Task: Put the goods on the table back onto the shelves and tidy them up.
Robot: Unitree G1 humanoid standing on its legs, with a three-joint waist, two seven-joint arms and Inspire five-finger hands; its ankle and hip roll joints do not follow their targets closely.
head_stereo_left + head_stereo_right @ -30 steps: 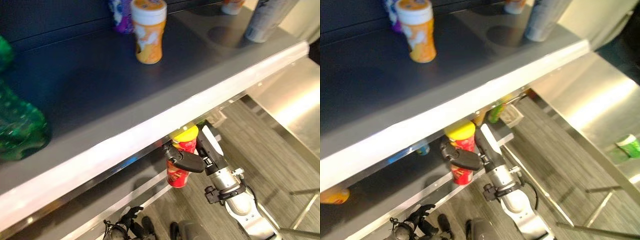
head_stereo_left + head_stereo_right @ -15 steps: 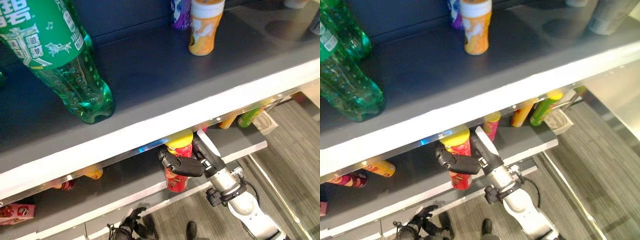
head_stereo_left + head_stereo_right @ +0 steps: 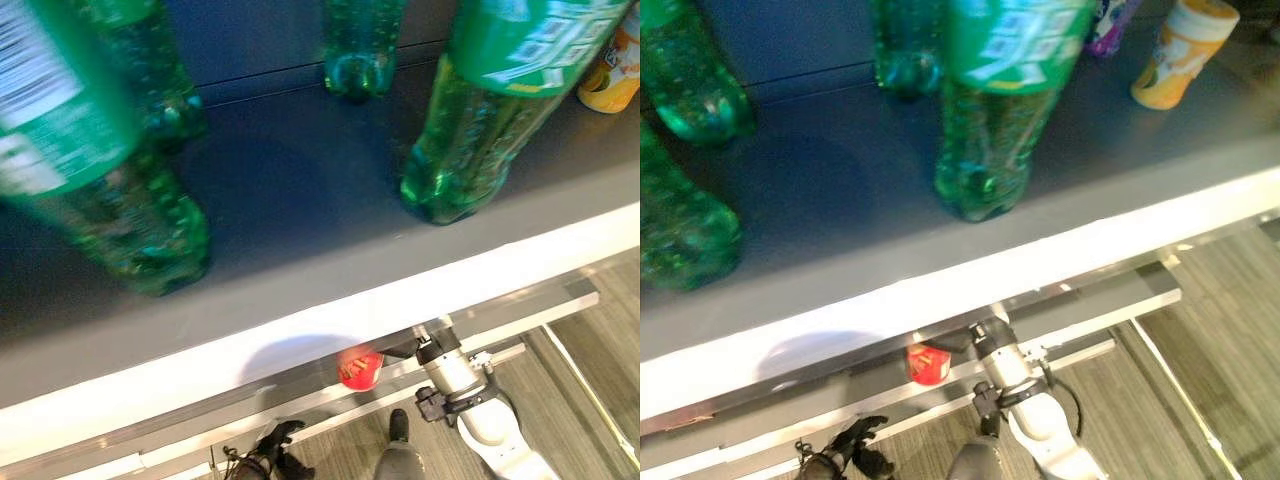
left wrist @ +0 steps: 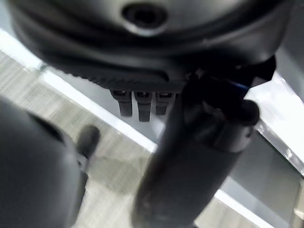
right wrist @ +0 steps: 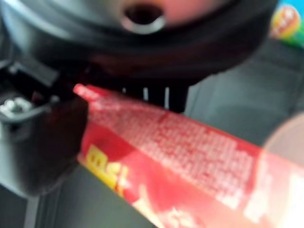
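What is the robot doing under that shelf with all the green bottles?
The robot is putting snacks back on the shelves. Its right hand is wrapped around a red can and is reaching in under the top shelf, toward the lower shelf. On the top shelf stand several green bottles and an orange cup. The left hand hangs low near the floor, holding nothing.

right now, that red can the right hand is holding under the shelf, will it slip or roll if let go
The red can looks like a stiff, smooth-walled tube, so it could slide in the right hand if the hold loosens. Being round, it would probably roll if laid on its side. Tall and narrow, it may tip if set down unevenly.
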